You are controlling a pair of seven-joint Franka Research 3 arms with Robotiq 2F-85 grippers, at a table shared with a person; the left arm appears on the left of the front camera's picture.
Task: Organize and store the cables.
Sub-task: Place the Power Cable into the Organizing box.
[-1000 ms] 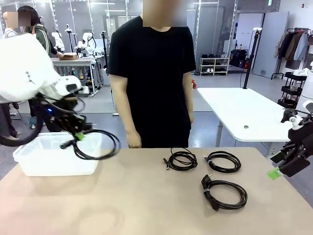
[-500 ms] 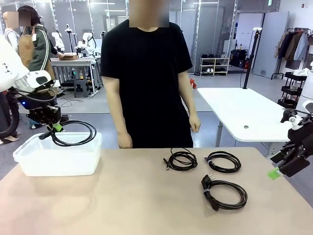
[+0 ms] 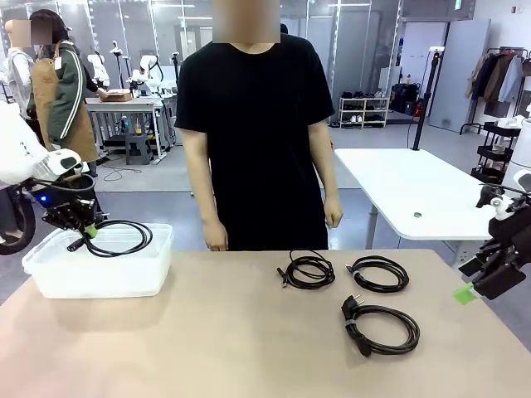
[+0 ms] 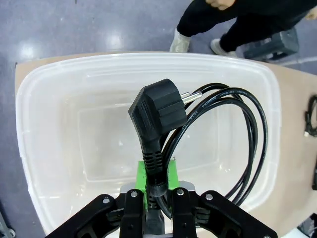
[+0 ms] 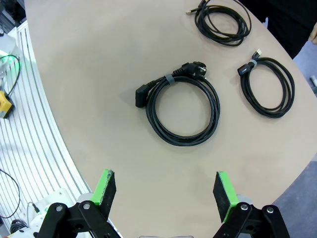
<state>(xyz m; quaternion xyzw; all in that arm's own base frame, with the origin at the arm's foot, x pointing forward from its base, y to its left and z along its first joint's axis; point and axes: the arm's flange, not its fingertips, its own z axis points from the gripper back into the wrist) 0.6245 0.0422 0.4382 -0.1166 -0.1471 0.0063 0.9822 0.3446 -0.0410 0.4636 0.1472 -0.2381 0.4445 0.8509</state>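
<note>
My left gripper (image 3: 84, 231) is shut on a coiled black cable (image 3: 118, 238) just behind its plug and holds it over the white plastic bin (image 3: 99, 278). In the left wrist view the plug (image 4: 158, 109) points up from the gripper (image 4: 157, 173), and the loops hang above the bare floor of the bin (image 4: 148, 62). Three more cables lie coiled on the table: a thin one (image 3: 309, 271), one with a pale tie (image 3: 378, 274) and a thicker one (image 3: 383, 326). My right gripper (image 3: 477, 286) hangs open off the table's right edge, nearest the thicker coil (image 5: 185, 111).
A person in black stands at the far edge of the tan table (image 3: 207, 340), arms hanging, hands off it. The bin sits at the table's far left corner. In the right wrist view the right gripper (image 5: 164, 188) is over the table's curved edge.
My left gripper has carried the coil leftward and down, from the bin's front right corner to above its inside. The right arm and the three cables on the table have not moved.
</note>
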